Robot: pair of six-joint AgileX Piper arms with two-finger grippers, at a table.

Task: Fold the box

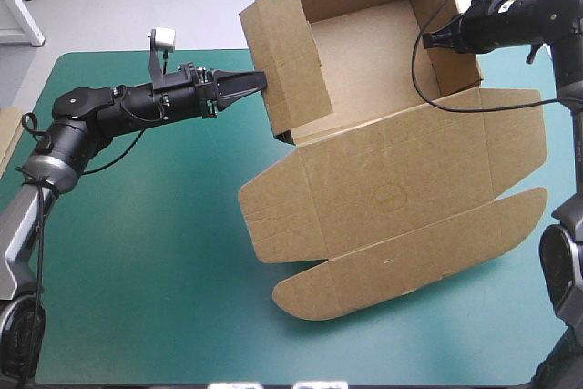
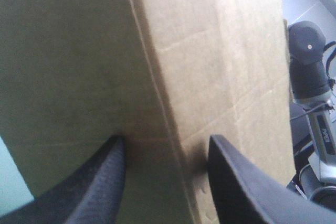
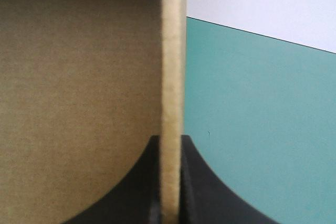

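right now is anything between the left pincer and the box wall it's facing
Nothing visible. The left pincer is open, its fingers right at the outer face of the box's raised left wall, with only bare board ahead of it. The right pincer is shut on the opposite wall.

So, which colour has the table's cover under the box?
The cover is plain teal-green, without pattern. It shows best in the high view.
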